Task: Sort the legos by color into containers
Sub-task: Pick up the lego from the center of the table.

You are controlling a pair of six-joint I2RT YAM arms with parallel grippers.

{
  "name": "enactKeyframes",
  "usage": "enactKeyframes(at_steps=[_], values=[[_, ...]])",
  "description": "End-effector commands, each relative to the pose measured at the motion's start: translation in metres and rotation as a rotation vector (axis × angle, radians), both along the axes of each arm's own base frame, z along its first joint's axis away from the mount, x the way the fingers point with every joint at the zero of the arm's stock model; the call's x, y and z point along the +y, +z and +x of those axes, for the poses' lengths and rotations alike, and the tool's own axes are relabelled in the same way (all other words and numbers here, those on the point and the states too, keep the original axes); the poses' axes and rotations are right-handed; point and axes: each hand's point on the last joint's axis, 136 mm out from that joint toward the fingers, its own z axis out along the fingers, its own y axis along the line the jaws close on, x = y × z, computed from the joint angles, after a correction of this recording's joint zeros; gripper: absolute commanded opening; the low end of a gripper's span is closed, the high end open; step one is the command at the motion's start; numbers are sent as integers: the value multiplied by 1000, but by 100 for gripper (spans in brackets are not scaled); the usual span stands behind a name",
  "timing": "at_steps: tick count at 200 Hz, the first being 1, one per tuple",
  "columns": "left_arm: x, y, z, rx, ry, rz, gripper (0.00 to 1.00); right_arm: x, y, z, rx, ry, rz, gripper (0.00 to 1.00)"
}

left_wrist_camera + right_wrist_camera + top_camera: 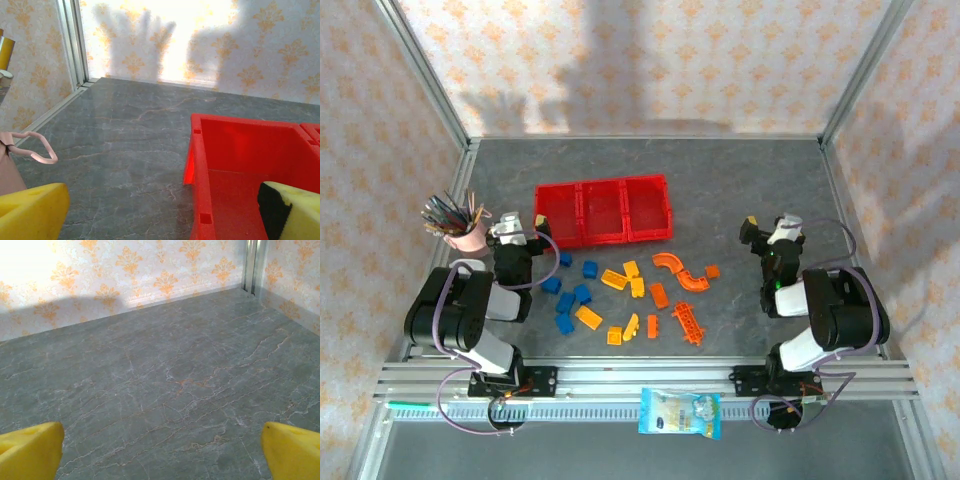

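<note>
Blue, yellow and orange legos (620,290) lie scattered on the grey table in front of the red three-bin containers (603,211). A curved orange piece (678,269) and a ladder-like orange piece (688,322) lie at the right of the pile, several blue bricks (567,295) at the left. My left gripper (510,230) sits left of the bins, open and empty; its yellow fingertips (30,212) frame the leftmost bin's wall (197,165). My right gripper (770,232) rests right of the pile, open, with yellow fingertips (30,450) over bare table.
A pink pen cup (462,230) full of pens stands just left of my left gripper; its pink rim (37,150) shows in the left wrist view. A packet (680,413) lies on the front rail. Walls close the table's back and sides.
</note>
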Motion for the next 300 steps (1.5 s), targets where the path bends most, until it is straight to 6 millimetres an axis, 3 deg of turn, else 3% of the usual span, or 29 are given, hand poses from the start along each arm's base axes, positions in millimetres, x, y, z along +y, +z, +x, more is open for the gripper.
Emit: enactKeyframes(at_steps=[1, 211, 250, 300], values=[[-2, 10, 4, -32, -19, 13, 99, 0, 14, 5, -48, 3, -14, 100], [2, 10, 3, -34, 8, 7, 99, 0, 14, 5, -49, 2, -13, 100], [10, 24, -8, -76, 56, -10, 99, 4, 17, 3, -56, 25, -15, 100], [15, 44, -19, -93, 89, -45, 99, -5, 41, -6, -102, -28, -3, 100]])
